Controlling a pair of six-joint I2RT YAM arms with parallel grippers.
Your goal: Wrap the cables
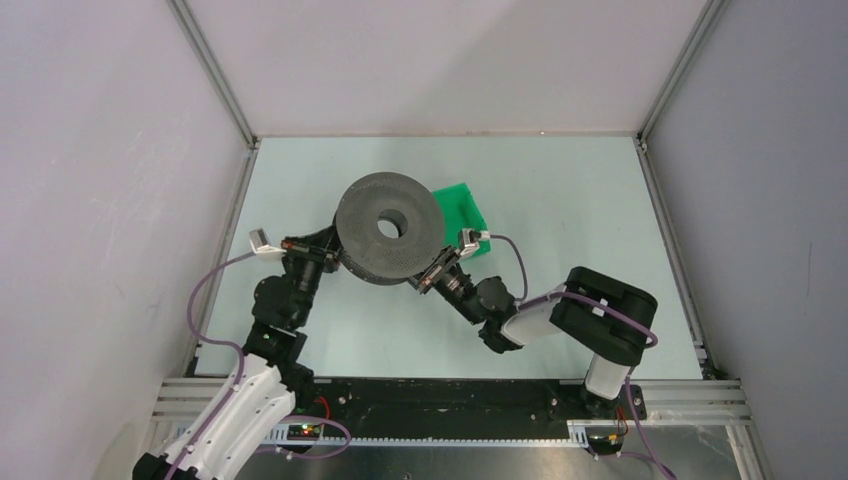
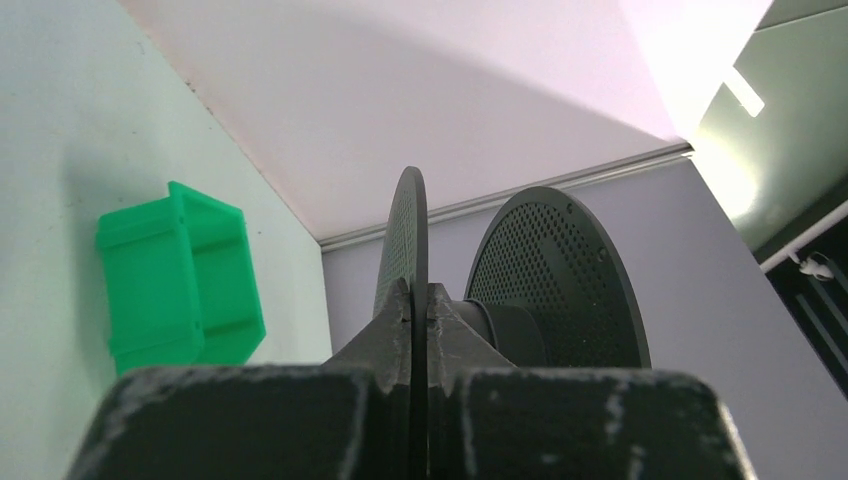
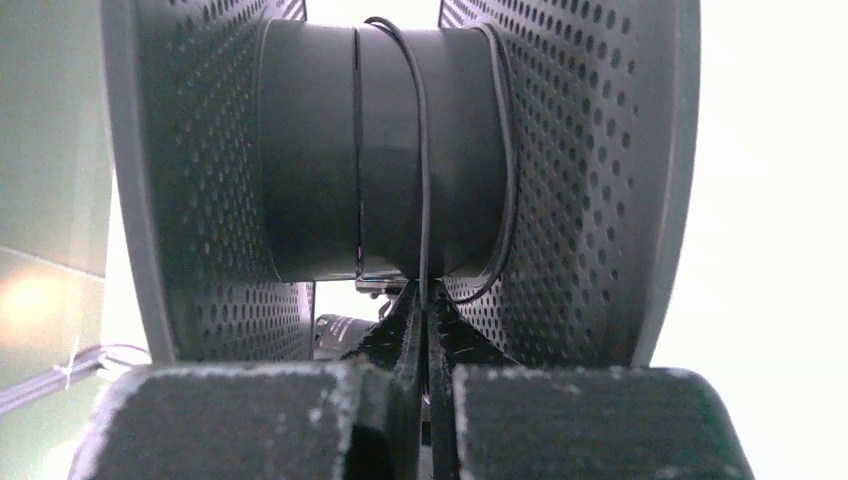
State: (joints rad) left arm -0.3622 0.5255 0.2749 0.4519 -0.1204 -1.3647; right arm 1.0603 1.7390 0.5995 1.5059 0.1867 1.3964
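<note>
Well, the pale table [image 1: 560,190] is the biggest thing, with white walls around it. Next comes the dark grey spool [image 1: 390,228]. It is round with a hole in its middle, and its two flat sides are full of tiny holes. It sits between the two arms, near the middle of the table. A green box [image 1: 462,205] peeks out from behind its far right side.

The left pincer [image 2: 418,300] is squeezed tight on the thin edge of one flat side of the spool. The right pincer [image 3: 424,300] is squeezed tight on the black wire [image 3: 424,150]. The wire is very thin. It goes up from those fingers and over the round middle of the spool. Another turn of it lies close to the right flat side.
</note>
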